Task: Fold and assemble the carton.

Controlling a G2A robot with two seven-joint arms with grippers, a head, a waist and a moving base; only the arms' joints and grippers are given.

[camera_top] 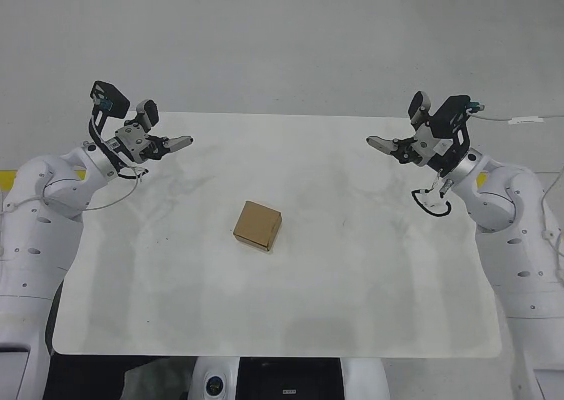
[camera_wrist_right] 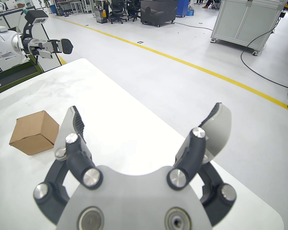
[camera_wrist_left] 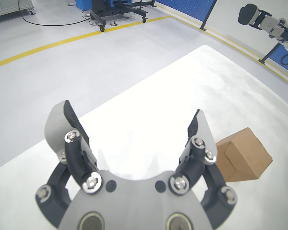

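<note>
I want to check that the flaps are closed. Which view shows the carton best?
Right wrist view: the carton appears large, with three faces showing. The top view shows it whole but small. In the left wrist view the left gripper covers one corner.

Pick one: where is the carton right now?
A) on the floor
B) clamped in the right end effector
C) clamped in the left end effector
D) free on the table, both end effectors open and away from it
D: the carton sits alone near the middle of the table, while the left end effector and right end effector are open and empty near its far corners.
</note>
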